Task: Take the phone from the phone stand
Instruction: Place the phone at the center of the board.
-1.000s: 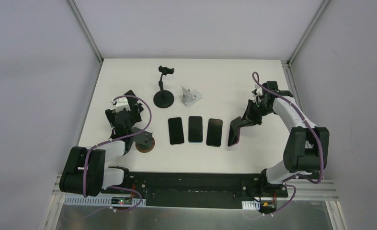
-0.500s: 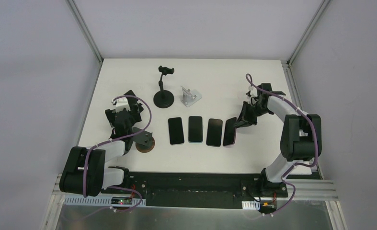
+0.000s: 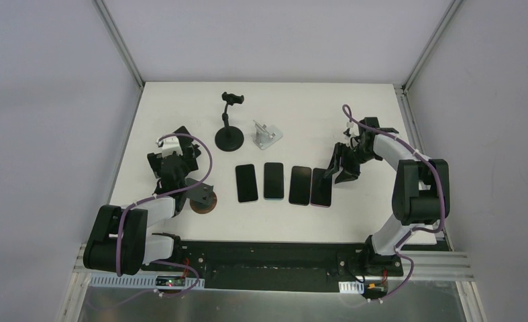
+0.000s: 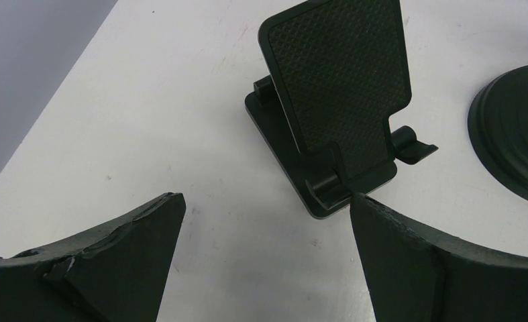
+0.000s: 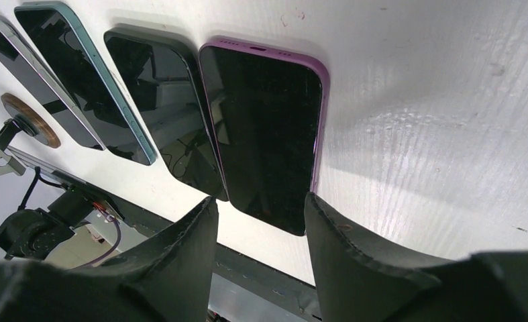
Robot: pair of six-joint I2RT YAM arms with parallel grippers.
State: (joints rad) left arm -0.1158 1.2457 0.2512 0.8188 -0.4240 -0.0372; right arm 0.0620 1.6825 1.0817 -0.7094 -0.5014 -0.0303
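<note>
The purple phone (image 5: 264,127) lies flat, screen up, as the rightmost of a row of phones (image 3: 322,186). My right gripper (image 5: 259,204) is open just off its near end, one finger to each side, not clamping it; it shows over the table (image 3: 335,173). A black folding phone stand (image 4: 338,100) stands empty at the left (image 3: 182,134). My left gripper (image 4: 264,204) is wide open in front of it with nothing between the fingers (image 3: 174,153).
Three more phones (image 3: 273,181) lie side by side left of the purple one. A black clamp stand on a round base (image 3: 229,137), a silver stand (image 3: 266,134) and a brown round disc (image 3: 204,200) also sit on the table.
The right gripper has brought the purple phone from tilted down to flat beside the row, then opened and let it go. The left arm has not moved.
</note>
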